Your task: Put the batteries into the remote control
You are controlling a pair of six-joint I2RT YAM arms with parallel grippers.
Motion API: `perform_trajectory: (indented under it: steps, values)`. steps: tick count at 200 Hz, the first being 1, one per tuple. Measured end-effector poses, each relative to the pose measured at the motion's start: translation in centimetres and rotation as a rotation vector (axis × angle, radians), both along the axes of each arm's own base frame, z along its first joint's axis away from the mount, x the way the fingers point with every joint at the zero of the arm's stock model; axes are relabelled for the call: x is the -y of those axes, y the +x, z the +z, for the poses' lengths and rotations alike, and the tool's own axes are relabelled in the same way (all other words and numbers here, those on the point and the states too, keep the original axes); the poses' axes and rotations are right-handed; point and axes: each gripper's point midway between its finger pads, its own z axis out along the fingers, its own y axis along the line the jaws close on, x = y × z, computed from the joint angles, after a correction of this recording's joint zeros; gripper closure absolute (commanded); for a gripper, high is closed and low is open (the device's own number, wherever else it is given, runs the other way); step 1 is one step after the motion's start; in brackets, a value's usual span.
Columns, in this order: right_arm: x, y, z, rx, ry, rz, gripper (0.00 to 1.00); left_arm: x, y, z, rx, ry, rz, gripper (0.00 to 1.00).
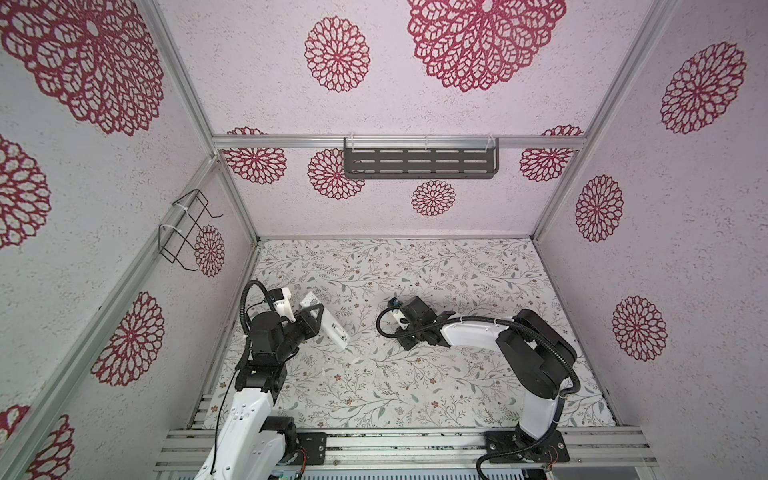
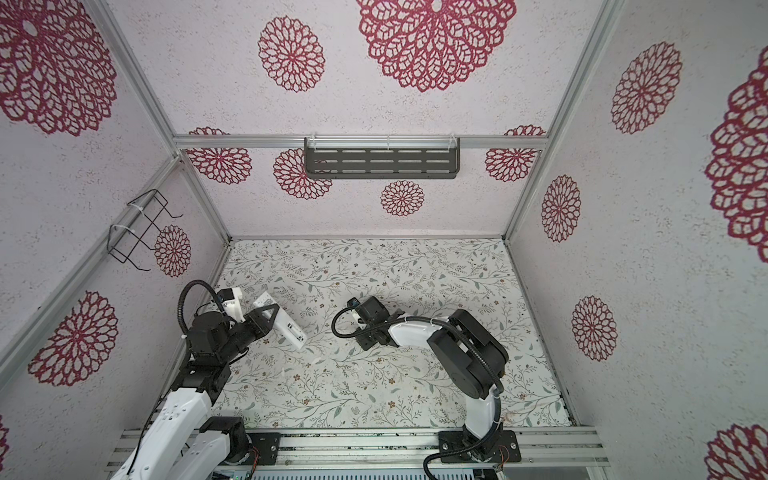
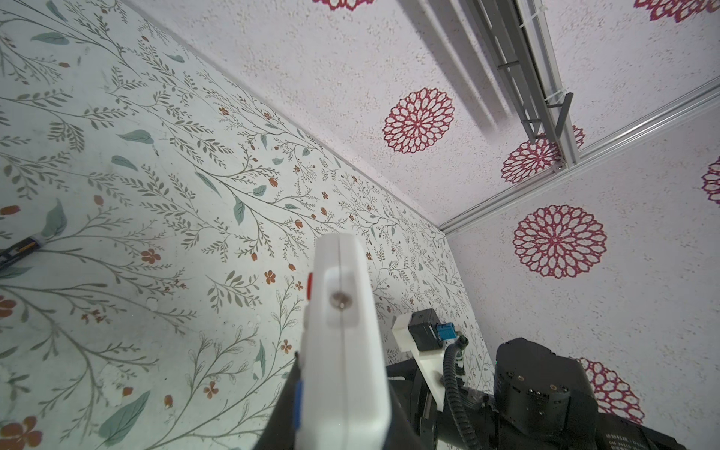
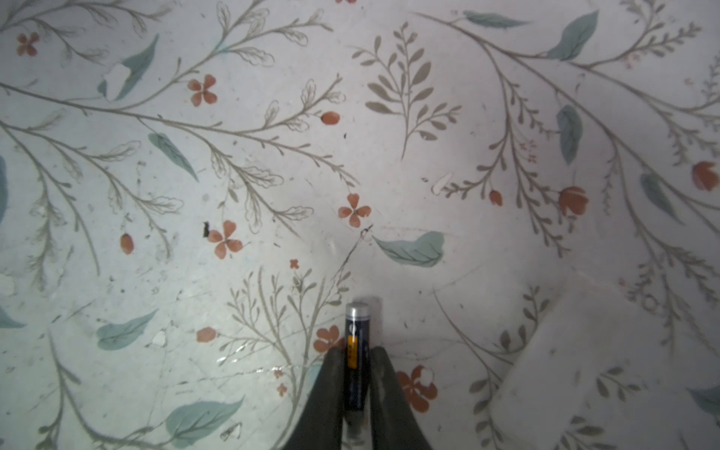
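Note that the left gripper (image 1: 316, 318) is clamped across the remote control (image 1: 334, 332) near mid-length. It holds the remote clear of the table (image 1: 457, 395), tilted, at the left of the work area. The likely purpose is access. The free end projects toward the centre, where a dark recess shows in both top views, so you can bring a cell to it with the other arm without re-gripping. In the left wrist view the remote control (image 3: 343, 350) appears edge-on, with its case seam and a red button on one side.

The right gripper (image 4: 357, 352) points down at a tilt near the table centre, well apart from the remote control. Its fingers (image 4: 331, 389) are still part open around one battery (image 4: 356, 331), whose silver end projects past the fingertips. Gripping the rear portion will leave the leading end free for insertion.

A dark slim object (image 3: 23, 247) with a grey tip lies on the table at the edge of the left wrist view. It is probably the second battery, but too little shows to confirm.

The table carries a pale sheet printed with leaves and small red flowers; expect scuffs, scratches and chipped patches. The enclosure has aluminium framing and pale textured walls with crimson rosettes. A dark slotted shelf (image 1: 419, 162) hangs on the back wall and a wire rack (image 1: 187, 230) on the left wall.
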Motion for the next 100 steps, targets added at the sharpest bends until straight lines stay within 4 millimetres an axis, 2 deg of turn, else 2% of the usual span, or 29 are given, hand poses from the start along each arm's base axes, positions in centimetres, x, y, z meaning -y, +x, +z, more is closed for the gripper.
perform_trajectory:
  steps: [36, 100]
  values:
    - [0.17, -0.37, 0.02, 0.005, 0.011, -0.002, 0.77, 0.06, 0.03, 0.08, 0.004, -0.001, -0.003, 0.82]
    - [0.23, -0.67, 0.00, 0.010, 0.018, -0.005, 0.89, 0.13, 0.03, 0.09, 0.003, -0.005, -0.007, 0.82]
